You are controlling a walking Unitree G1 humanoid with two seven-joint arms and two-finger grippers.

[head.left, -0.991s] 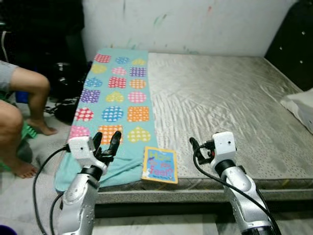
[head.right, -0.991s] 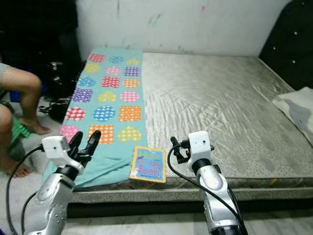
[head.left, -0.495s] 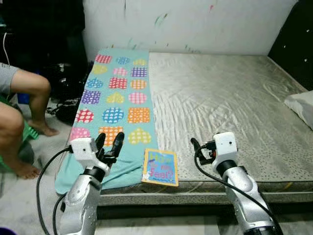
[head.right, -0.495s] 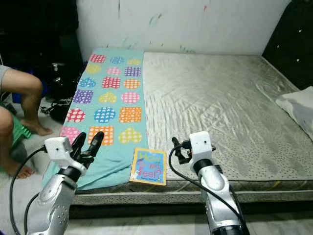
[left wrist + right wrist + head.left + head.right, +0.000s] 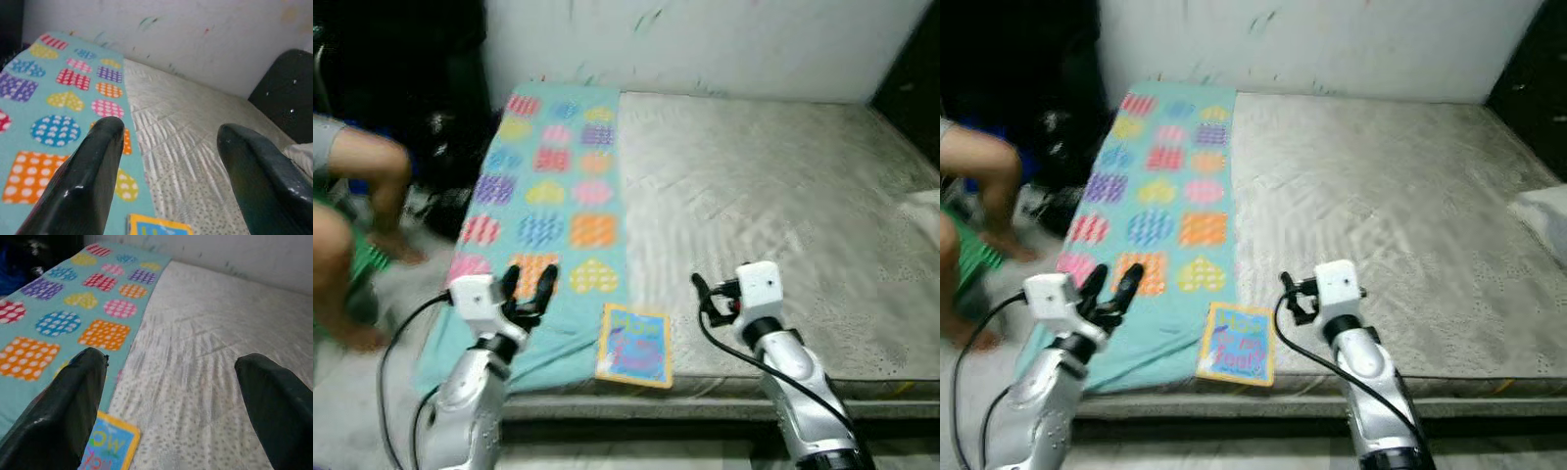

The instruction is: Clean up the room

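Both grippers hang above the near edge of the bed, neither touching anything; the left gripper (image 5: 530, 285) sits over the near end of the blanket (image 5: 548, 206), its two black fingers (image 5: 85, 181) spread apart with nothing between them; the right gripper (image 5: 702, 294) is held over the bare mattress (image 5: 773, 206), and its wrist view shows its fingers (image 5: 63, 406) set wide apart and holding nothing.

Between the two grippers lies a book (image 5: 634, 345), flat on the mattress right at the front edge, its yellow border and blue cover with coloured letters facing up; its left side touches or just overlaps the edge of the blanket, and it lies a little nearer the right gripper than the left.

The blanket is turquoise with rows of dotted hearts, circles and squares in pink, orange, yellow, purple and blue; it runs along the robot's left side of the bed from the wall (image 5: 705, 44) to the front edge, where its end droops over the side; the rest of the mattress is grey and wrinkled, with a white pillow (image 5: 922, 206) at its far right edge and a dark padded headboard (image 5: 283, 88) behind that.

On the floor (image 5: 401, 294) left of the bed a person sits, a bare knee (image 5: 386, 166) and leg in view, blurred; dark things, too blurred to name, lie beside the bed near them.
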